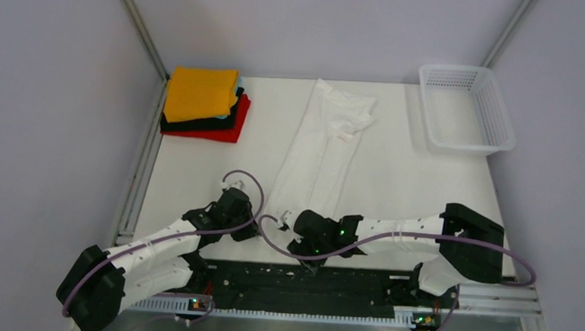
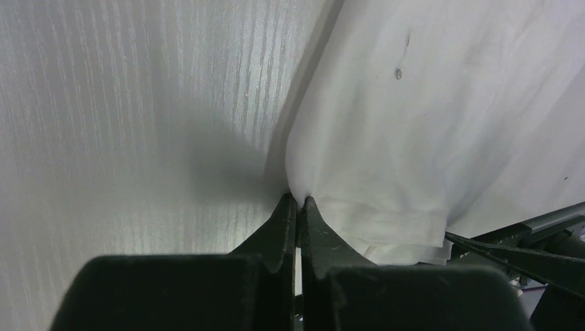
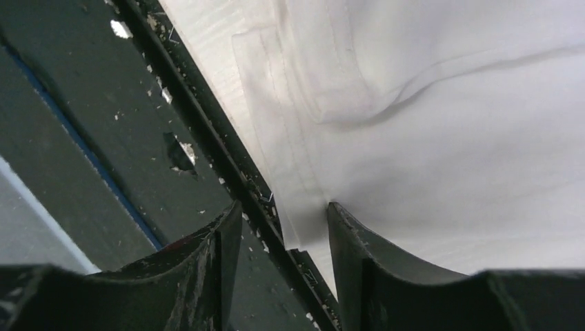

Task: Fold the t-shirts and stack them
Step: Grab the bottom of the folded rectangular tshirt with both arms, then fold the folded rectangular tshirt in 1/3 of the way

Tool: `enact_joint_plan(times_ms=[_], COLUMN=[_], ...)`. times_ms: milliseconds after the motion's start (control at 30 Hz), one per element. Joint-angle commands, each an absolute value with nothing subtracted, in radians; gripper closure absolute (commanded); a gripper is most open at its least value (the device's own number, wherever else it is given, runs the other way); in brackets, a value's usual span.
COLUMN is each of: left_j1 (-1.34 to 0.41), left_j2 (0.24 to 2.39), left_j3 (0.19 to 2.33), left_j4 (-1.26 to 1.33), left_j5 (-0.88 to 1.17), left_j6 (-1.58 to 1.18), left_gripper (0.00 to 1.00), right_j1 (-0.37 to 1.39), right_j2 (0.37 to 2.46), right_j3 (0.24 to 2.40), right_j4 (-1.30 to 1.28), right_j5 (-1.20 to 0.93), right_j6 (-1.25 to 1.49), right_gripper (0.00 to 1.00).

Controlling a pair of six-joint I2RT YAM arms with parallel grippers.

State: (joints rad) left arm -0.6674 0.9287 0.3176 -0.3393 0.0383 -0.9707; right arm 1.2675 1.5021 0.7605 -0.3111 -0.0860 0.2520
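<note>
A plain white t-shirt [image 1: 325, 148] lies folded lengthwise in a long strip down the middle of the table, and it also shows in both wrist views [image 2: 414, 124] [image 3: 448, 138]. My left gripper [image 1: 261, 223] [image 2: 298, 201] is shut on the near left corner of the shirt. My right gripper [image 1: 292, 223] [image 3: 283, 217] is open at the near right corner, with the hem lying between its fingers over the table's edge. A stack of folded t-shirts stands at the back left, with orange [image 1: 200, 93] on top, thin teal and black layers under it, and red [image 1: 226, 133] at the bottom.
A white plastic lattice basket [image 1: 468, 107] stands at the back right. A black rail [image 1: 305, 285] [image 3: 103, 138] runs along the table's near edge under my right gripper. Grey walls and metal frame posts close in the left, right and back.
</note>
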Motion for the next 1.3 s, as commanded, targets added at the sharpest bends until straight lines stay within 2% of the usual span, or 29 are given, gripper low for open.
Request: enact_joint_plan(times_ms=[0,233,267,433,567,700,800,1000,1133,1267], left_j1=[-0.666,-0.666,-0.666,-0.668,-0.667,-0.668,-0.667,-0.668,-0.667,-0.657], left_j2=[0.950,0.865,0.851,0.748,0.567,0.403,0.359,0.523,0.730,0.972], left_j3=[0.302,0.288,0.277,0.240,0.214,0.234,0.232,0.312,0.434,0.614], left_j4=[-0.366,-0.476,-0.479,-0.492,-0.549,-0.630,-0.560,-0.309,-0.199,-0.148], left_j5=[0.043,0.069,0.076,0.137,0.160,0.133,0.141,0.087,-0.006,-0.052], left_j6=[-0.983,-1.002,-1.004,-1.052,-1.078,-1.056,-1.055,-0.996,-0.910,-0.835], left_gripper=[1.00,1.00,1.00,1.00,1.00,1.00,1.00,1.00,1.00,1.00], right_j1=[1.329,1.381,1.387,1.431,1.434,1.433,1.430,1.350,1.280,1.193], right_j2=[1.588,1.576,1.568,1.467,1.349,1.299,1.286,1.270,1.232,1.227], right_j3=[0.788,0.791,0.789,0.758,0.724,0.735,0.752,0.804,0.817,0.845], right_j4=[-0.390,-0.445,-0.452,-0.424,-0.322,-0.325,-0.345,-0.415,-0.381,-0.308], right_j5=[0.084,0.236,0.240,0.109,-0.033,0.027,0.116,0.288,0.468,0.526], right_j6=[0.263,0.316,0.323,0.281,0.256,0.256,0.269,0.305,0.287,0.247], right_gripper=[0.56,0.98,1.00,1.00,1.00,1.00,1.00,1.00,1.00,1.00])
